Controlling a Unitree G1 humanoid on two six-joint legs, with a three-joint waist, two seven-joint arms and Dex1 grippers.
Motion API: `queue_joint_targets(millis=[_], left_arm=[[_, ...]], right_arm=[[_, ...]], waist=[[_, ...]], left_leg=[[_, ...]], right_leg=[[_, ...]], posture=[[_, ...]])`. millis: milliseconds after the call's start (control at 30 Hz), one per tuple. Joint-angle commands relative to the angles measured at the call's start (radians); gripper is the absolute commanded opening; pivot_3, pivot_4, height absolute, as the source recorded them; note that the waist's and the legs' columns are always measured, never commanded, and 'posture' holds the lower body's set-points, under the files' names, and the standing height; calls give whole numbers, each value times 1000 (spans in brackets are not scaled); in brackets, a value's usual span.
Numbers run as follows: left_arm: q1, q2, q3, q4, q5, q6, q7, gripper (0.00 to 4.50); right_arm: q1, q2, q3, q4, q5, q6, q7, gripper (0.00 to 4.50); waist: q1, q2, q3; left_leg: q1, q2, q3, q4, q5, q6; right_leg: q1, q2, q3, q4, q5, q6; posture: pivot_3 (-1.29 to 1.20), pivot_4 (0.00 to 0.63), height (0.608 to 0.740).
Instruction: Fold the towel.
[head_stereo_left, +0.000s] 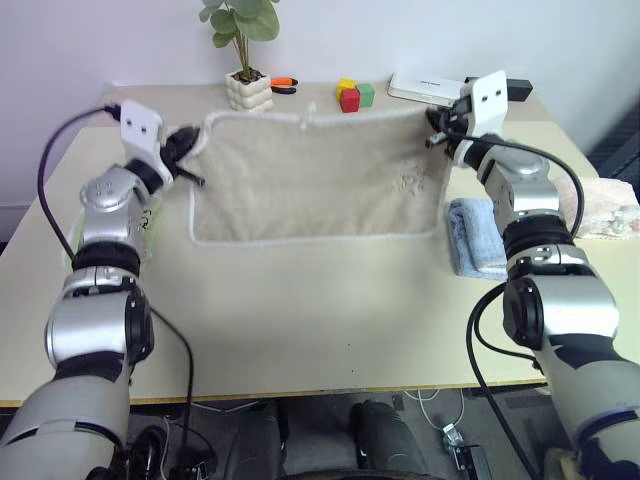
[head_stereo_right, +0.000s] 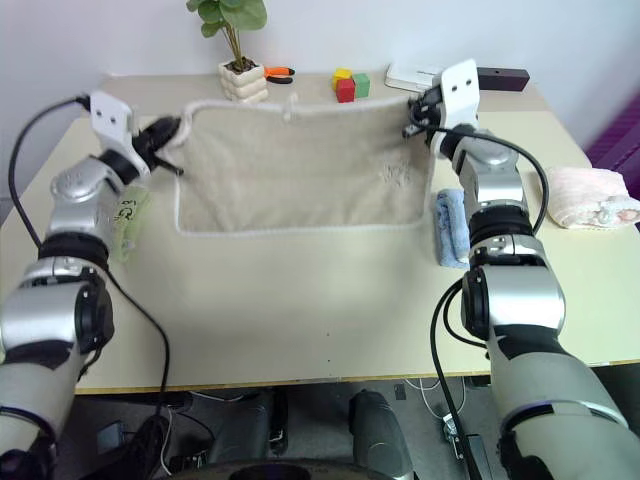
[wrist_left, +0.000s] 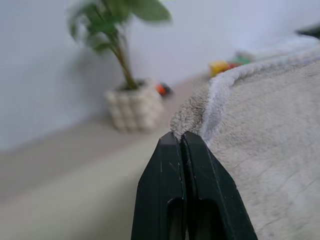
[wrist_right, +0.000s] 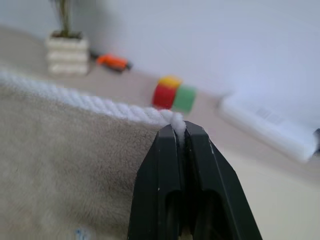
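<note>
near the front edge of the table (head_stereo_left: 300, 340), bare top. farther in, lower hem of the towel (head_stereo_left: 310, 180) resting on the table, upper edge lifted and stretched between both arms. left gripper (head_stereo_left: 188, 150) clamped tight on the left top corner; right gripper (head_stereo_left: 436, 128) pinched closed on the corded edging of the right top corner. just beside the right arm, a light blue towel (head_stereo_left: 474, 236); under the left arm, a pale green cloth (head_stereo_right: 128, 225).

best bet for the fold: keep both corners level and the top edge taut, carry it over evenly toward the near hem, match corners before letting go.

at the back, potted plant (head_stereo_left: 246, 60), coloured blocks (head_stereo_left: 352, 94), white box (head_stereo_left: 425, 88); its print too small to read. embroidered mark (head_stereo_left: 410, 183) on the towel, not legible.
</note>
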Motion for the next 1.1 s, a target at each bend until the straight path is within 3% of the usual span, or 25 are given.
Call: queue_joint_targets(millis=[33,167,267,433,733,933,1100], left_arm=[[-99,46,4,12,29,-99,-2,0],[-80,86,36,-4,-27,-160,-238,0],[45,120,45,-47,-84,-193,-517,0],[275,185,56,-127,-153,-124,-837,0],[433,251,38,-239,-147,-134,-971,0],[522,317,-2,-291,-176,-136,-993,0],[693,330,-57,-437,-256,-95,-993,0]], right_arm=[[-49,-19,-51,-28,41,-82,30,40],[86,-34,-65,-229,130,-46,228,40],[330,-57,-32,-607,261,170,389,40],[705,-126,73,-1063,341,449,478,40],[904,-307,54,-1180,363,557,609,40],[916,-362,17,-1131,380,555,671,40],[1035,-390,36,-1190,374,525,744,40]], waist=[[0,0,0],[-2,1,0],[-3,3,0],[-4,4,0],[21,1,1],[19,1,1],[26,2,1]], left_leg=[[-2,0,0,0,1,-1],[-3,0,1,-1,3,-6],[-3,1,1,-1,4,-7],[-9,1,1,1,6,-10],[-9,1,-1,6,3,-4],[-9,1,-1,6,3,-4],[-8,1,-1,6,2,-3]], right_leg=[[-2,0,0,0,0,0],[-4,0,0,0,0,1],[-4,0,-1,2,0,1],[-11,0,-1,4,0,1],[-9,0,-1,8,0,-1],[-10,0,-1,8,0,-1],[-9,0,-1,8,0,0]], posture=[[0,150,735],[0,150,735],[0,150,735],[0,150,735],[0,150,735],[0,150,735],[0,150,735]])
